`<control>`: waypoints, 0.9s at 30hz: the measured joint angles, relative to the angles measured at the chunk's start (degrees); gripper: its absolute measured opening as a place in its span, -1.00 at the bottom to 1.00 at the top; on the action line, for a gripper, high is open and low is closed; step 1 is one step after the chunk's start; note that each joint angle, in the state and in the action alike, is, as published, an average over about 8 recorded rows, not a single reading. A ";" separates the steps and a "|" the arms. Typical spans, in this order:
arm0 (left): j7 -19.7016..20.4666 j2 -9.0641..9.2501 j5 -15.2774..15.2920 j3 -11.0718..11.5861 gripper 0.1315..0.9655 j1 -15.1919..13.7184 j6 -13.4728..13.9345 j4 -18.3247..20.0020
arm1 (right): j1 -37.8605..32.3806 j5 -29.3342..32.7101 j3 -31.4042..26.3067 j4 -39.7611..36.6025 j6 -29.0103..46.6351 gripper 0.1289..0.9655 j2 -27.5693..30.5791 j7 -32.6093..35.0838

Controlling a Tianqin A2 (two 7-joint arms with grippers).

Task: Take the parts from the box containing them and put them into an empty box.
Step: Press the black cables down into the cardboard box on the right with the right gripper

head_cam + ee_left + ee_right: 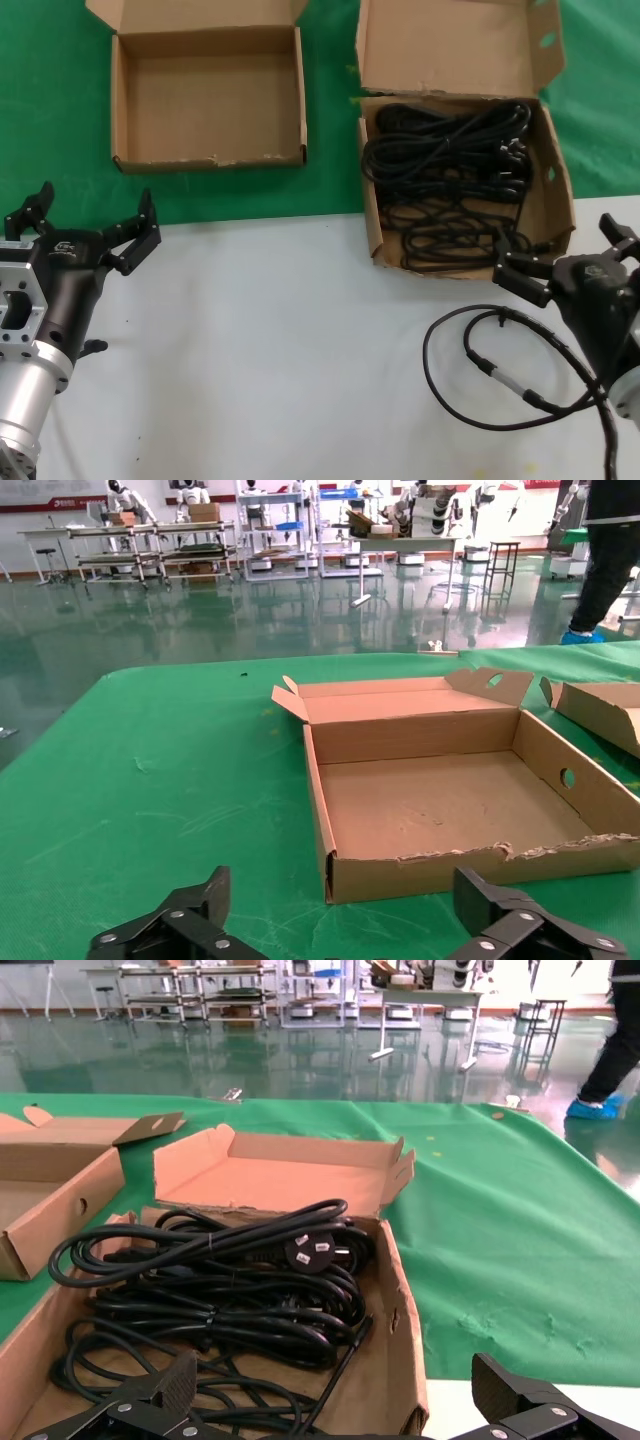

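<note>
Toward the worktop's far right, thin black looped power cords (450, 185) fill the long brown cardboard box (553, 175), lengthwise front-to-back, just beyond the right gripper (570, 255), fingers released; left gripper (82, 222) idles spread, farther off.

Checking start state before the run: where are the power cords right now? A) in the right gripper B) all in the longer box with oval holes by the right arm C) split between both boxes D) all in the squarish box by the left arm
B: the power cords all lie bundled in the longer box near the open right gripper, while the squarish box ahead of the open left gripper holds nothing.
</note>
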State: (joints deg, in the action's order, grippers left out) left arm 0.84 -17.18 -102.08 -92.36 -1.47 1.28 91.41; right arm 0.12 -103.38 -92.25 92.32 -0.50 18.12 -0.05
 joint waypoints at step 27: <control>0.00 0.00 0.00 0.00 -0.49 0.00 0.00 0.00 | -25.13 7.49 -29.48 0.47 4.13 1.00 31.77 20.11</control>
State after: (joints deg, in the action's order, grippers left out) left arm 0.85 -17.18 -102.08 -92.36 -1.47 1.28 91.41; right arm -25.00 -95.89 -121.73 92.79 3.64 49.89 20.06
